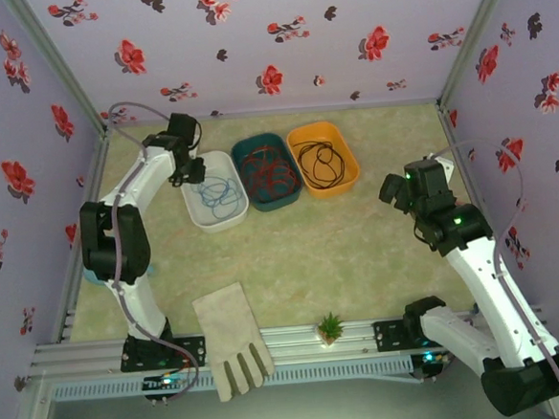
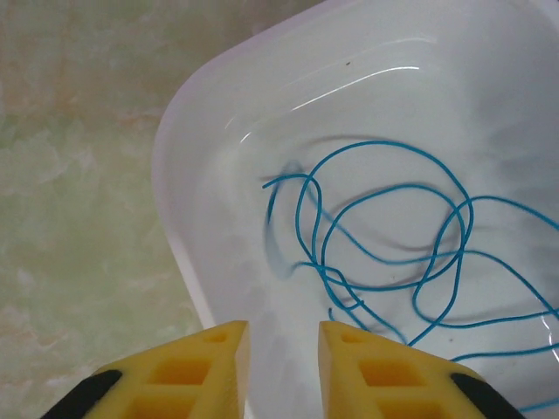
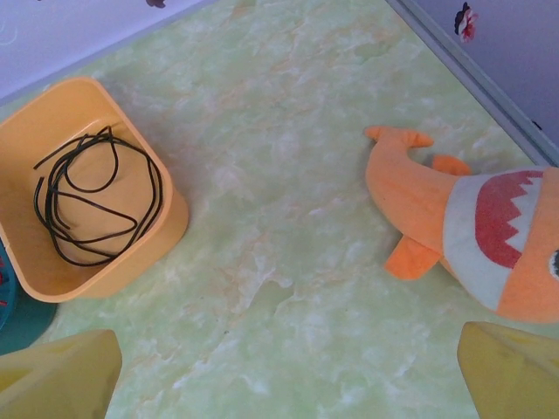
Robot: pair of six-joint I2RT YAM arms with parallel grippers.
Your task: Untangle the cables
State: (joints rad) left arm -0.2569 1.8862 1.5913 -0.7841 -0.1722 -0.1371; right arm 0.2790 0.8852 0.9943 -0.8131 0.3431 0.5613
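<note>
The blue cable (image 1: 219, 193) lies in loose loops inside a white tray (image 1: 195, 215). In the teal tray (image 1: 256, 142) beside it is the red cable (image 1: 267, 168), and the black cable (image 1: 322, 159) sits in an orange tray (image 1: 349, 159). My left gripper (image 1: 183, 174) hangs over the white tray's far-left corner. In the left wrist view its yellow fingers stand apart, with the left gripper (image 2: 282, 327) holding nothing and the blue cable (image 2: 384, 227) just beyond the tips. My right gripper (image 3: 288, 336) is wide open above bare table, right of the black cable (image 3: 96, 196).
An orange and white plush shark (image 3: 472, 227) lies on the table under the right arm. A beige glove (image 1: 233, 339) and a small green plant (image 1: 331, 328) sit at the near edge. Floral walls close in the left, back and right sides.
</note>
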